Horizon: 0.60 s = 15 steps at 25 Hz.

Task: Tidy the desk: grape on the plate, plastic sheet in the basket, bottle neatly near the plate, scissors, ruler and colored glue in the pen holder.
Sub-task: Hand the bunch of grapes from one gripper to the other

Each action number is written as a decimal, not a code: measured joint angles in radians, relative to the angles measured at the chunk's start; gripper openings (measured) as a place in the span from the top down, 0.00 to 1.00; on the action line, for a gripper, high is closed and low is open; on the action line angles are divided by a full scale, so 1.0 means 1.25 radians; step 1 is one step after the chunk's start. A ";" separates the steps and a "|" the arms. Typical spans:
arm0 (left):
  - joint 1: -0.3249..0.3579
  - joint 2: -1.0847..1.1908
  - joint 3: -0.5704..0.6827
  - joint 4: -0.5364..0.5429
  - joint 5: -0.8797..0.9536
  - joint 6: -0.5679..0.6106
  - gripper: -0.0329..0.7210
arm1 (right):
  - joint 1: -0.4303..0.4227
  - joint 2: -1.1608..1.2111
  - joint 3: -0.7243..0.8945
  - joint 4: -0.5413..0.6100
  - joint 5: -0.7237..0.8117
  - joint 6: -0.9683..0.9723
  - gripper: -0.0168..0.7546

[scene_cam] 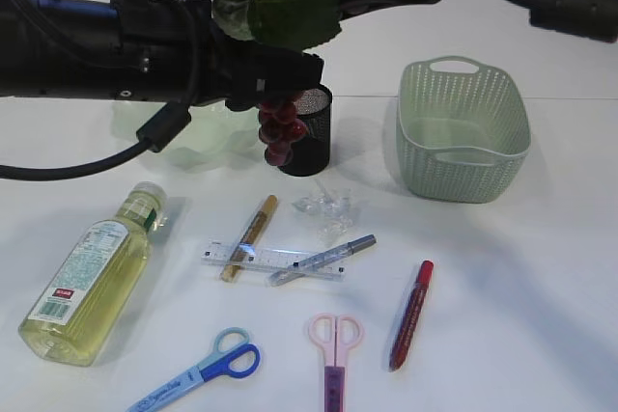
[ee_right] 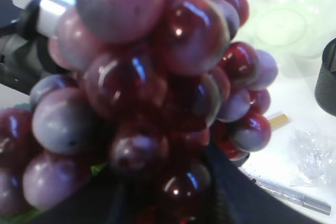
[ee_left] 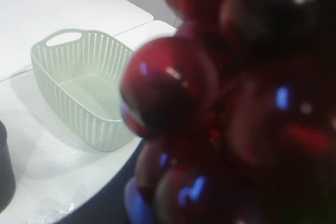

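left gripper (scene_cam: 253, 94) pinching red grape bunch (scene_cam: 280, 128), hanging just below | right gripper hidden, state cannot tell | pale green plate (scene_cam: 145, 137) left of bunch, pen holder (scene_cam: 314, 137) touching behind

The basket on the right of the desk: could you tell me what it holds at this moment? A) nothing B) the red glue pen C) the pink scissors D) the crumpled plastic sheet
A: the basket shows only its bare green floor, while the plastic sheet, red glue pen and pink scissors all lie on the desk in front of it.
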 joint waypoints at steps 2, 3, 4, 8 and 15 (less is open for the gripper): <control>0.000 -0.005 0.000 0.005 -0.002 -0.003 0.74 | 0.000 0.000 0.000 -0.004 0.000 0.000 0.60; 0.000 -0.007 0.000 0.010 -0.002 -0.007 0.74 | 0.000 0.000 0.000 -0.005 0.000 0.000 0.57; 0.000 -0.007 0.000 0.014 -0.004 -0.010 0.74 | 0.000 0.000 0.000 -0.007 -0.001 0.000 0.54; 0.000 -0.008 0.000 0.016 -0.004 -0.015 0.74 | 0.000 0.000 0.000 -0.023 -0.005 0.000 0.40; 0.000 -0.019 0.000 0.017 -0.014 -0.018 0.75 | 0.000 0.000 0.000 -0.082 -0.009 0.041 0.30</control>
